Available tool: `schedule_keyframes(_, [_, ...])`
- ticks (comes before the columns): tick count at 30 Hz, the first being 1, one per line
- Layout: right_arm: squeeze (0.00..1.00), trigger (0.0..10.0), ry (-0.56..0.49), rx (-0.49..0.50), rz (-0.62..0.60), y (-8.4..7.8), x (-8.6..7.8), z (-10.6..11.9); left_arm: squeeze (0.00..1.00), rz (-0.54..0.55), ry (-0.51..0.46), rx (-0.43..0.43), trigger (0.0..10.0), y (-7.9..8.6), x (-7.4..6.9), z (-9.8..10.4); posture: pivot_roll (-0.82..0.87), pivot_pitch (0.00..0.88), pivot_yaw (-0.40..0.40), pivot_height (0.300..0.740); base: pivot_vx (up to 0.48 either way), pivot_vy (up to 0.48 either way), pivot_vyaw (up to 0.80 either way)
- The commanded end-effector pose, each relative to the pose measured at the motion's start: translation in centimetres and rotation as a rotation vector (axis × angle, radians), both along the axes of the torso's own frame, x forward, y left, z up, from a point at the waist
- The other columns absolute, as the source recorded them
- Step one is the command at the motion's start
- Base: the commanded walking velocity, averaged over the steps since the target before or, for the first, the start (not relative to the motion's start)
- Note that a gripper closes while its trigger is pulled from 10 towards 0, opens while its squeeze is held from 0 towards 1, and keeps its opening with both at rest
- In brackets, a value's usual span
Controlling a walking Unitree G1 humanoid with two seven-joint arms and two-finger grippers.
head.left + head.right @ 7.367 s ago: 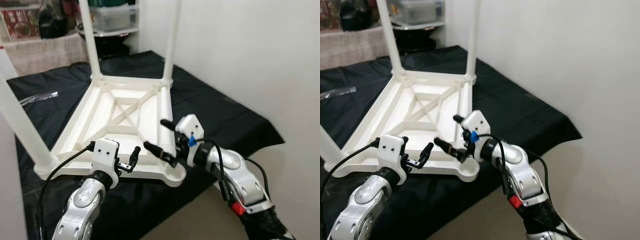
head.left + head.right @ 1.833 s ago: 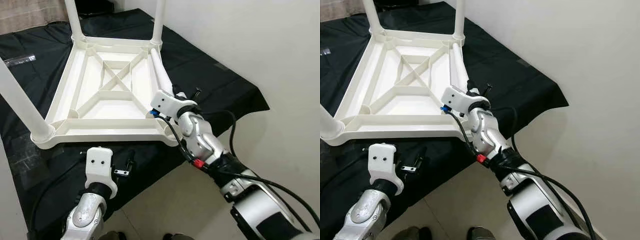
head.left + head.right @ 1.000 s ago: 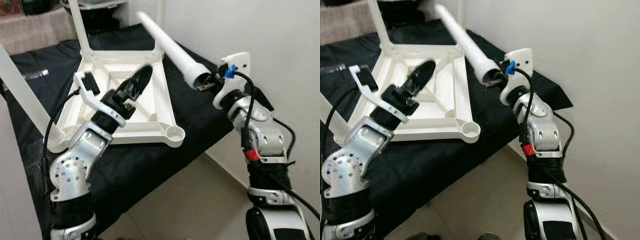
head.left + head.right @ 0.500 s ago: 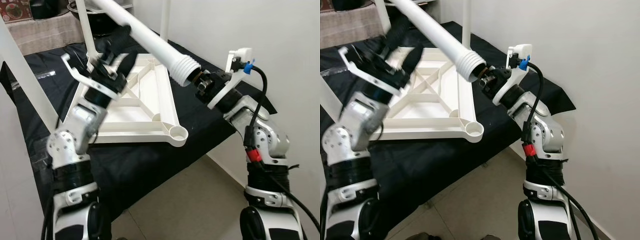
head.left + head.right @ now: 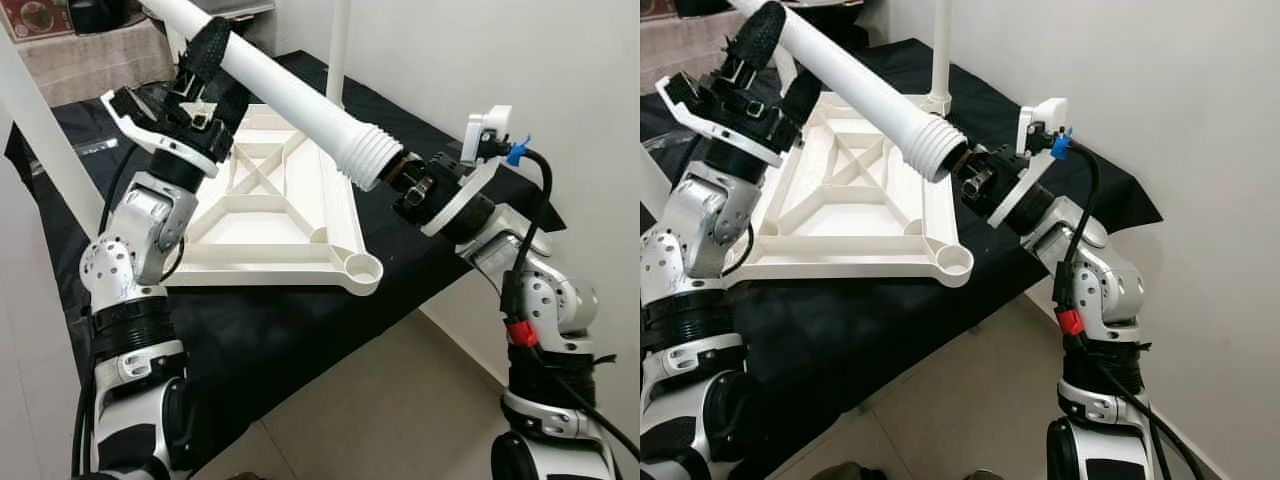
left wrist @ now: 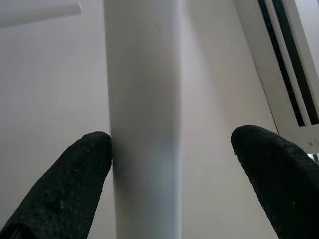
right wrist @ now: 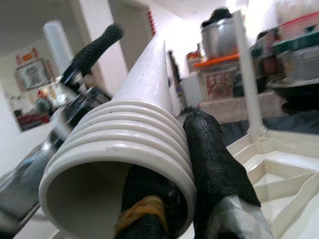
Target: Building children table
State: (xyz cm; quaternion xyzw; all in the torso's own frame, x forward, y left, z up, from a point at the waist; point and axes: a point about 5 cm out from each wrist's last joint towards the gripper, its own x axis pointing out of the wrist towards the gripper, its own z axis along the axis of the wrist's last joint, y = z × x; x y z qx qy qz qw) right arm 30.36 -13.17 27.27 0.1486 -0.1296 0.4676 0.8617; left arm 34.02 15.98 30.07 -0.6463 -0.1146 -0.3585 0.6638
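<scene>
1. A long white plastic table leg with a ribbed, threaded end (image 5: 300,105) is held in the air, slanting down from the robot's upper left to its right, above the upside-down white plastic children's table (image 5: 268,225).
2. The right gripper (image 5: 402,172) clamps the leg's open, hollow end: in the right wrist view one black finger sits inside the tube and the other textured finger (image 7: 212,164) presses on the outside of the ridges.
3. The left gripper (image 5: 212,68) is up at the leg's smooth upper shaft with its fingers spread; in the left wrist view one rough black pad (image 6: 65,184) touches the tube while the other stands apart from it.
4. The overturned table shows a moulded underside with diagonal cross ribs and a raised rim. Its near right corner has a round empty socket (image 5: 360,268).
5. Other smooth white legs stand upright from the frame, one at the far right corner (image 5: 338,50) and one at the robot's left (image 5: 40,135).
6. The table lies on a surface draped in black cloth (image 5: 270,350), beside a plain white wall (image 5: 520,60).
7. Pale floor tiles (image 5: 390,400) lie below, and cluttered shelves with a containers stand at the back.
</scene>
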Motion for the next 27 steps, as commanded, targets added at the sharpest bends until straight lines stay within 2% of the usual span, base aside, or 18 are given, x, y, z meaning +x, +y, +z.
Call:
schedule_keyframes(1, [0.0,0.0,-0.006,-0.008,0.058,0.2,-0.7,0.0,0.0,-0.005,-0.019,-0.01,6.0,0.4,0.0,0.4,-0.06,0.046,0.001,0.74,0.0,0.0,0.0])
schedule_keyframes(2, [0.0,0.0,-0.006,-0.02,0.086,0.3,-1.1,-0.1,0.0,-0.009,-0.019,-0.011,2.1,0.5,0.0,0.5,-0.06,0.047,0.001,0.74,0.0,0.0,0.0])
schedule_keyframes(3, [0.0,0.0,-0.006,-0.02,0.086,0.3,-1.1,-0.1,0.0,-0.009,-0.019,-0.011,2.1,0.5,0.0,0.5,-0.06,0.047,0.001,0.74,0.0,0.0,0.0])
schedule_keyframes(4, [0.0,0.0,-0.007,-0.046,0.128,0.2,-1.7,-0.3,0.0,-0.03,-0.03,-0.015,0.0,0.4,-0.1,0.7,-0.06,0.048,0.004,0.74,0.0,0.0,0.0])
schedule_keyframes(16, [0.0,0.0,0.001,-0.066,0.102,-0.6,-1.6,-0.3,0.0,-0.088,-0.079,-0.011,0.0,-0.3,-0.7,1.5,-0.06,0.046,0.002,0.74,0.0,0.0,0.0])
schedule_keyframes(17, [0.0,1.8,0.007,-0.068,0.073,-0.7,-1.4,-0.4,0.0,-0.093,-0.086,-0.007,0.0,-0.3,-0.8,1.6,-0.06,0.044,0.0,0.74,0.0,0.0,0.0])
schedule_keyframes(18, [0.0,4.9,0.019,-0.072,0.043,-0.7,-1.2,-0.5,0.0,-0.098,-0.092,-0.003,0.0,-0.4,-0.9,1.7,-0.06,0.04,-0.001,0.74,0.0,0.0,0.0])
schedule_keyframes(19, [0.0,10.0,0.032,-0.077,0.04,-0.7,-1.0,-0.7,0.0,-0.104,-0.1,0.005,0.0,-0.5,-1.0,1.8,-0.06,0.039,-0.002,0.74,0.0,0.0,0.0])
schedule_keyframes(20, [0.0,10.0,0.032,-0.077,0.04,-0.7,-1.0,-0.7,0.0,-0.104,-0.1,0.005,0.0,-0.5,-1.0,1.8,-0.06,0.039,-0.002,0.74,0.0,0.0,0.0])
schedule_keyframes(21, [0.75,10.0,0.038,-0.083,0.041,-0.7,-1.0,-0.9,0.0,-0.11,-0.109,0.013,0.0,-0.5,-1.1,2.0,-0.06,0.037,-0.002,0.74,0.0,0.0,0.0])
schedule_keyframes(22, [1.0,10.0,0.052,-0.087,0.068,-0.6,-1.2,-1.1,0.0,-0.115,-0.121,0.026,0.0,-0.6,-1.3,2.1,-0.06,0.032,-0.003,0.74,0.0,0.0,0.0])
schedule_keyframes(23, [1.0,10.0,0.056,-0.109,0.095,-0.7,-1.6,-1.5,0.0,-0.126,-0.154,0.064,0.0,-0.9,-1.7,2.7,-0.06,0.03,-0.006,0.74,0.0,0.0,0.0])
schedule_keyframes(24, [1.0,10.0,0.056,-0.109,0.095,-0.7,-1.6,-1.5,0.0,-0.126,-0.154,0.064,0.0,-0.9,-1.7,2.7,-0.06,0.03,-0.006,0.74,0.0,0.0,0.0])
schedule_keyframes(26, [1.0,10.0,0.074,-0.193,0.154,-1.7,-2.8,-2.7,0.0,-0.149,-0.246,0.176,0.0,-1.6,-2.7,4.0,-0.06,0.028,-0.008,0.74,0.0,0.0,0.0])
schedule_keyframes(27, [1.0,10.0,0.074,-0.193,0.154,-1.7,-2.8,-2.7,0.0,-0.149,-0.246,0.176,0.0,-1.6,-2.7,4.0,-0.06,0.028,-0.008,0.74,0.0,0.0,0.0])
